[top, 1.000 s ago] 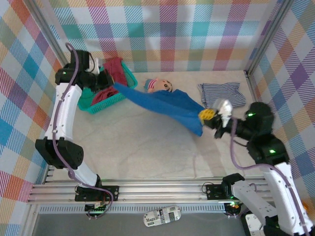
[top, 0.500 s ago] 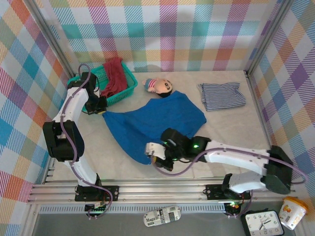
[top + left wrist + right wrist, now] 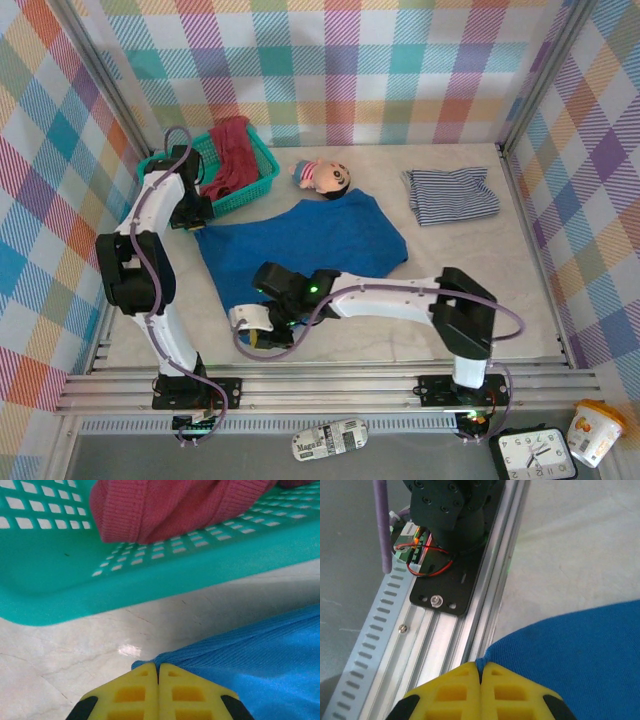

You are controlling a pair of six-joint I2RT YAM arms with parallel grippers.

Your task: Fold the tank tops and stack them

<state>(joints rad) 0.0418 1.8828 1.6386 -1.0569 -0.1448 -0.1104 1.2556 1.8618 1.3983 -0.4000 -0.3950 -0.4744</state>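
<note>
1. The blue tank top, stretched in the air a second ago, is now lying spread on the worktop, left of centre.
2. Left jaws are pinching its far-left corner beside the basket; right jaws are pinching its near-left corner.
3. Flattening looks done, so folding is likely coming next.

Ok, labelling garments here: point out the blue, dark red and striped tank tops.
blue tank top (image 3: pixel 320 240): top external view, middle of spread cloth.
dark red tank top (image 3: pixel 232 150): top external view, bunched middle.
striped tank top (image 3: pixel 450 195): top external view, cloth centre.
</note>
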